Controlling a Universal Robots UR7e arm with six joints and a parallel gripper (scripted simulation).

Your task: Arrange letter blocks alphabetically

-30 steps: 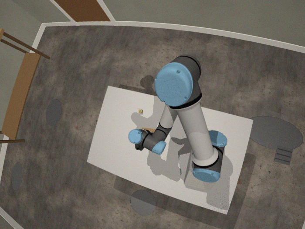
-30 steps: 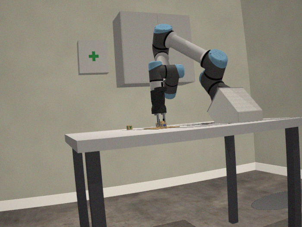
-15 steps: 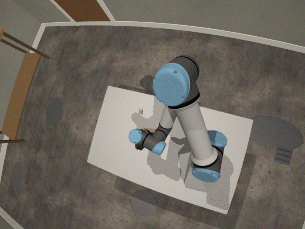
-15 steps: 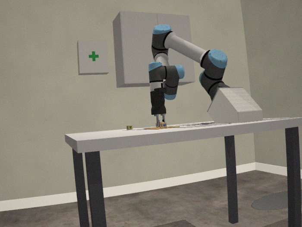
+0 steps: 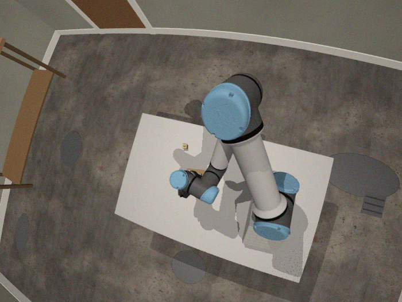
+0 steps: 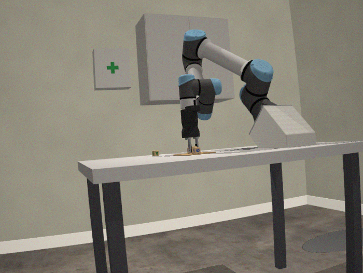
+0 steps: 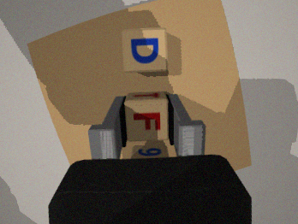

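With its fingers clamped on the wooden cube lettered red F, the gripper should settle it level on the flat tan mat, between the blue-D wooden cube at the top of the wrist view and the blue-marked wooden cube at the bottom, then part evenly, nudging neither.

It looks like a plain workroom or lab; a robot arm stands on a white table; beyond the end effector, a wall cabinet hangs above its level, beside a white box with a green cross; below it lies a mottled, stained floor.
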